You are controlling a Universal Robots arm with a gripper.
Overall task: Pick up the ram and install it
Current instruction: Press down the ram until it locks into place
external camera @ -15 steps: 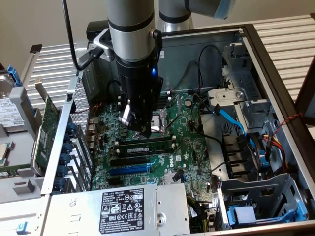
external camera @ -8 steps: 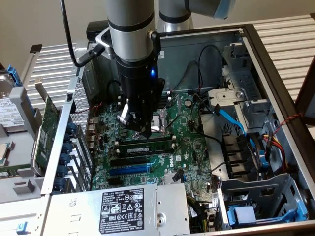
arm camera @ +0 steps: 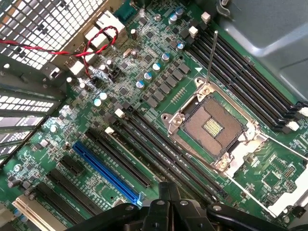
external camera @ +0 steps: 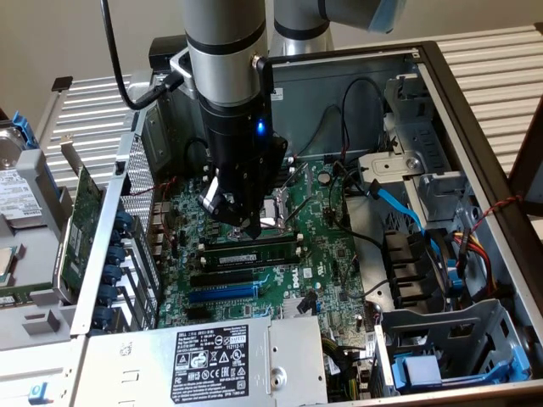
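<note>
The gripper hangs just above the ram, which lies along a memory slot directly beneath its fingertips; I cannot tell whether the fingers are apart. Judging by this, pressing should be straight down and even. One ram, one blue slot, one processor socket.

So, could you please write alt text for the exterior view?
A robot arm's gripper hangs low over a green motherboard inside an open computer case, just above the memory slots beside the CPU socket.
</note>
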